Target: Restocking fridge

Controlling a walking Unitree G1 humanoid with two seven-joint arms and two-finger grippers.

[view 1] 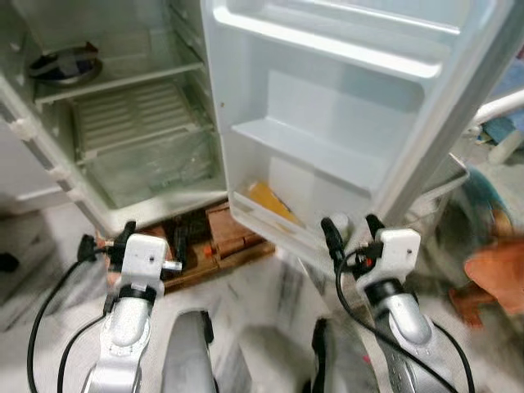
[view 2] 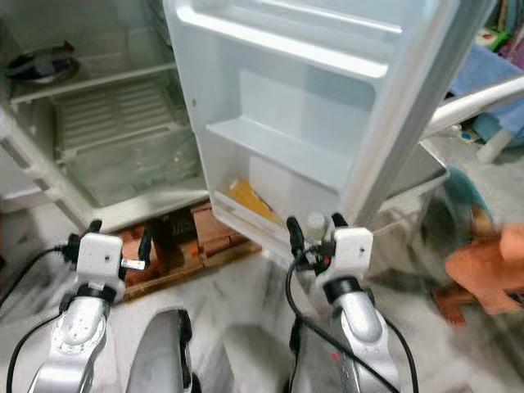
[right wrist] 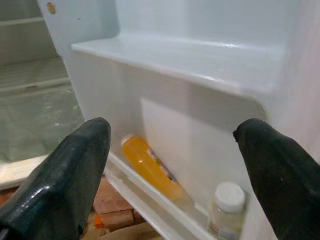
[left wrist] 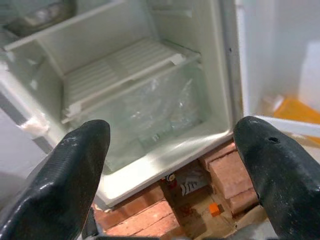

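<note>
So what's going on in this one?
A robot stands before an open fridge. Both claws are open and hold nothing: the left claw faces the fridge's lower shelves, the right claw faces the door's bottom rack, where an orange bottle lies beside a small white-capped bottle.

My right gripper (view 2: 313, 228) hangs open before the fridge door (view 2: 327, 106), near its orange bottle (view 2: 250, 201).
</note>
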